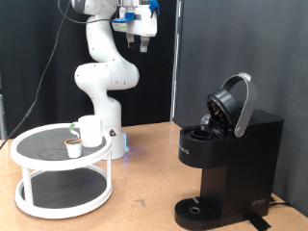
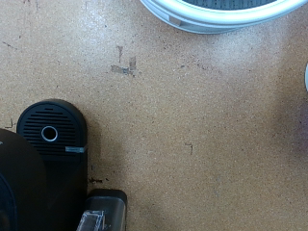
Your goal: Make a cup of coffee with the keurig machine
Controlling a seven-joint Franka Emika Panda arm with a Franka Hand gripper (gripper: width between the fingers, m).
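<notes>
Gripper (image 1: pixel 142 42) up high — cup (image 1: pixel 89 130) well below.

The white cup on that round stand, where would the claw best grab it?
Probably by the rim and wall, from straight above. The cup stands upright with its mouth open upward on the white stand. The small brown pod sits close at its lower left, so a sideways approach from there looks crowded. The claw hangs high above the table, holding nothing.
</notes>
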